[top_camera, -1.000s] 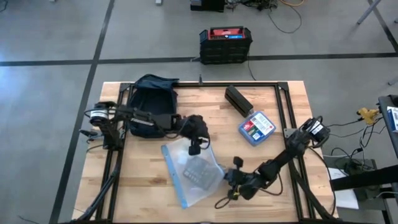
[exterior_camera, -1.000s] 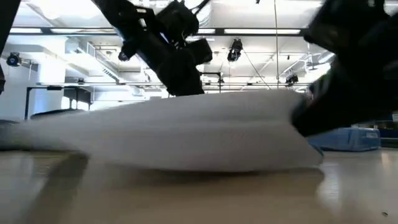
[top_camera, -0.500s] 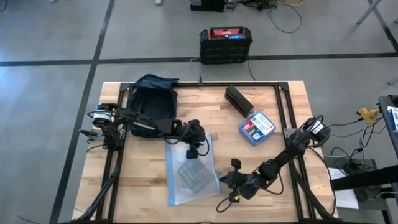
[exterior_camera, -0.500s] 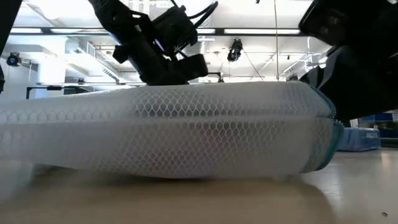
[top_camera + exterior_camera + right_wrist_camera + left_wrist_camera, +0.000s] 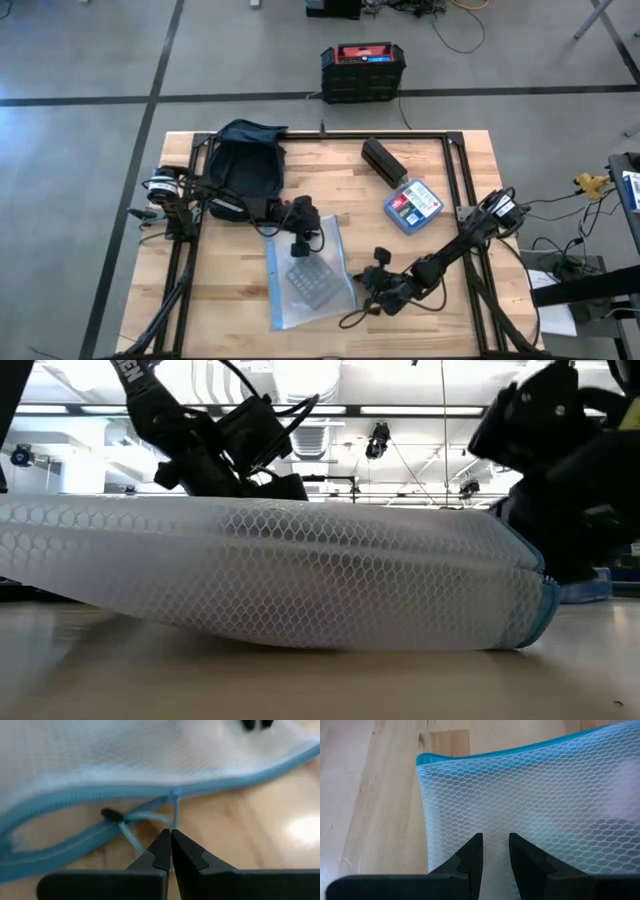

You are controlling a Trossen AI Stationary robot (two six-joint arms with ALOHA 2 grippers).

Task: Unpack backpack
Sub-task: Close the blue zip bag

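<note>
The dark navy backpack (image 5: pixel 245 160) lies at the table's far left. A white mesh pouch (image 5: pixel 310 275) with blue zipper trim lies flat on the table nearer the front, a grey item inside; it fills the low view (image 5: pixel 280 580). My left gripper (image 5: pixel 300 240) stands over the pouch's far end (image 5: pixel 520 795), its fingers a little apart with mesh showing between them. My right gripper (image 5: pixel 372 292) is at the pouch's right edge, shut on the zipper's pull cord (image 5: pixel 150 815). My left gripper: I cannot tell whether its fingertips (image 5: pixel 472 847) touch the mesh below them. My right gripper pinches the thin pull cord (image 5: pixel 173 822) at the very ends of its two fingers, coming low from the table's right side. The cord runs from the zipper slider (image 5: pixel 175 797) to the fingertips; the pouch rests on the table.
A black oblong case (image 5: pixel 384 160) and a blue box with a red label (image 5: pixel 412 205) lie at the far right. A black crate with a red top (image 5: pixel 362 70) stands on the floor beyond the table. Black frame rails (image 5: pixel 460 180) border the work area.
The pouch has turned from slanting to lying nearly square with the table's sides and has settled flat. My left gripper has shifted a little to the left and slightly toward the front. My right gripper has shifted a little toward the far edge, staying at the pouch's right edge.
</note>
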